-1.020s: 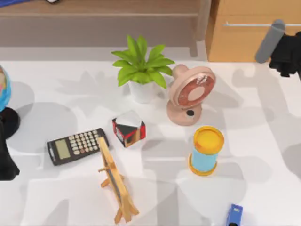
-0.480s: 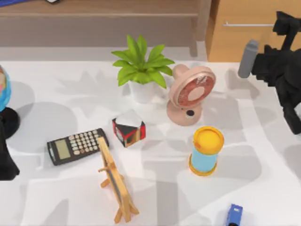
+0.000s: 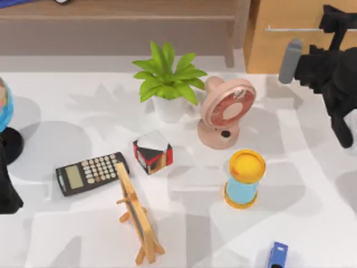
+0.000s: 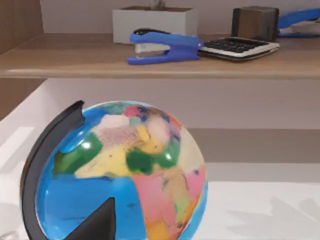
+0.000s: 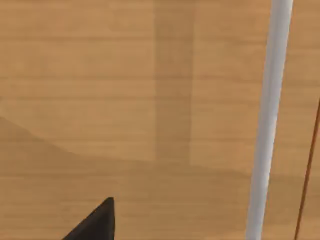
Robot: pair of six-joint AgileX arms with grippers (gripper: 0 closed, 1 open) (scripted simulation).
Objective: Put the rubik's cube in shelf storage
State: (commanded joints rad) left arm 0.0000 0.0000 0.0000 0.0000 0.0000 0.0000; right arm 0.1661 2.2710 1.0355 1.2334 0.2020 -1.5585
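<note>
The rubik's cube is in the middle of the table. The shelf storage [image 3: 117, 12] runs along the back of the table as a long brown wooden board; in the left wrist view its board [image 4: 75, 62] carries a blue stapler [image 4: 165, 46], a calculator and a white box. My right gripper [image 3: 336, 22] hovers at the back right, close in front of the light wooden drawer cabinet [image 3: 279, 53], whose silver bar handle [image 5: 267, 120] runs through the right wrist view. My left arm [image 3: 6, 192] is parked at the table's left edge in front of the globe [image 4: 125, 175].
On the table stand a red, black and white cube [image 3: 152, 152], a calculator [image 3: 91, 173], a wooden easel [image 3: 136, 215], a potted plant [image 3: 167, 84], a pink fan [image 3: 226, 111], a yellow-topped blue cylinder [image 3: 244, 178] and a small blue object [image 3: 277, 255] at the front.
My right arm has swung in from the right edge toward the left, coming to hover in front of the drawer cabinet. Nothing on the table has moved, and the left arm is still.
</note>
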